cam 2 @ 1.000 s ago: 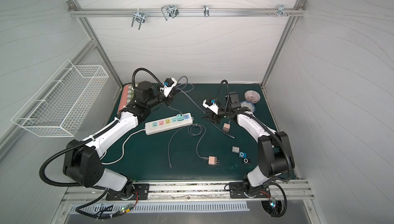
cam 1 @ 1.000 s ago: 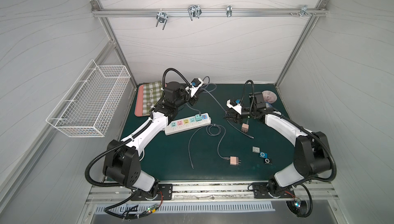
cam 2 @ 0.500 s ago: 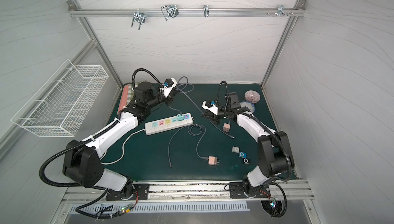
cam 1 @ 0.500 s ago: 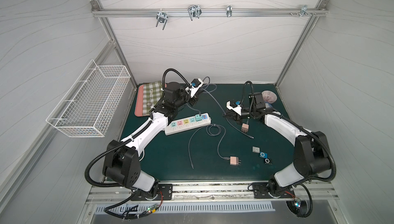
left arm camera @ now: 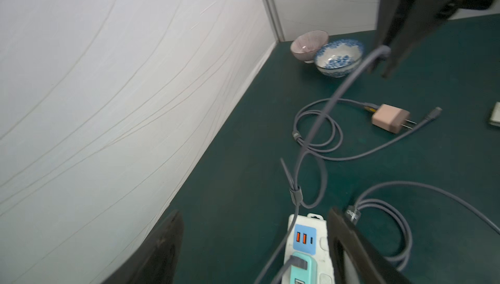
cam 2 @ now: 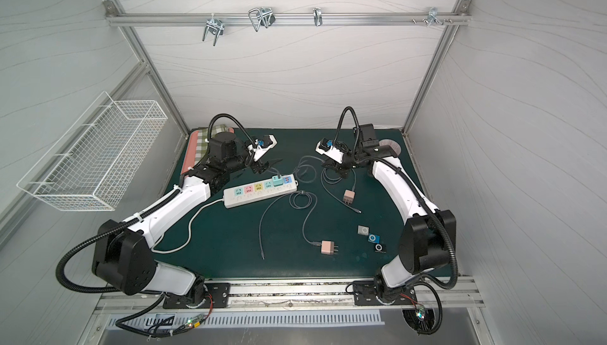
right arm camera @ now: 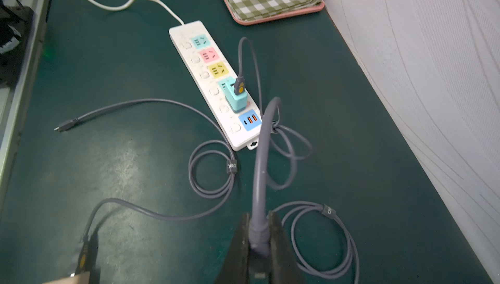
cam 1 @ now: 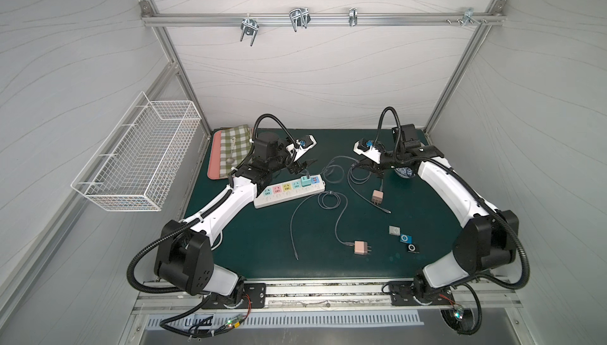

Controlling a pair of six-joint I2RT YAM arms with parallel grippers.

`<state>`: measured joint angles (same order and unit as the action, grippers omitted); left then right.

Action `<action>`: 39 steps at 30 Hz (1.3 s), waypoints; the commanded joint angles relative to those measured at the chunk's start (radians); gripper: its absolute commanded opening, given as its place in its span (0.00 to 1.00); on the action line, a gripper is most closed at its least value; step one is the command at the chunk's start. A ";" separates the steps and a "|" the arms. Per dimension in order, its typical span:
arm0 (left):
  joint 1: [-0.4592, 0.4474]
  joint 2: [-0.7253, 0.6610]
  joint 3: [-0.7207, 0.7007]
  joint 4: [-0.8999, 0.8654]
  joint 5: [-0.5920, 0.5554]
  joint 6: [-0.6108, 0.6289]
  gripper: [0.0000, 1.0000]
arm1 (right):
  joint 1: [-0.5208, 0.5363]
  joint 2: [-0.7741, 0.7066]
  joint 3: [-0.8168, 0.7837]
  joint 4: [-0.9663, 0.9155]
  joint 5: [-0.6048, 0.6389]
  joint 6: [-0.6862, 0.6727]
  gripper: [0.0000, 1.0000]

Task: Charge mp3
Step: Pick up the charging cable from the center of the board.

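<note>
Three small mp3 players lie at the front right: grey (cam 1: 395, 230), blue (cam 1: 406, 238) and black (cam 1: 412, 248). A white power strip (cam 1: 289, 192) carries a teal charger (right arm camera: 235, 97) with a grey cable (right arm camera: 261, 161) plugged into it. My right gripper (right arm camera: 259, 215) is shut on that cable's free end plug, held above the mat behind the strip's end (cam 1: 371, 170). My left gripper (left arm camera: 254, 212) hangs open over the strip's USB end, its jaws wide apart with nothing between them (cam 1: 303, 167).
Two pink chargers (cam 1: 377, 197) (cam 1: 361, 247) with coiled grey cables lie mid-table. A pink tray (cam 1: 213, 156) with a checked cloth sits at the back left, and two bowls (left arm camera: 338, 55) at the back right. A wire basket (cam 1: 138, 162) hangs on the left wall.
My left gripper's jaws have opened wide over the power strip. My right gripper's jaws have closed on the grey cable's end.
</note>
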<state>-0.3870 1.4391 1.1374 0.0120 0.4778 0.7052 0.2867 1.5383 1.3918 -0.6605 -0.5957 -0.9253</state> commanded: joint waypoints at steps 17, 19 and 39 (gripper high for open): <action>-0.123 0.229 0.243 -0.051 0.326 0.008 0.59 | 0.088 -0.069 0.085 -0.152 0.090 -0.219 0.00; -0.131 0.239 0.243 -0.030 0.333 -0.006 0.57 | 0.092 -0.086 0.068 -0.139 0.090 -0.231 0.00; -0.195 0.299 0.265 0.001 0.270 -0.012 0.05 | 0.146 -0.108 0.051 -0.130 0.133 -0.230 0.00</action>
<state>-0.5663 1.7298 1.3571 -0.0265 0.7464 0.6697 0.4263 1.4551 1.4567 -0.7822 -0.4515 -1.1492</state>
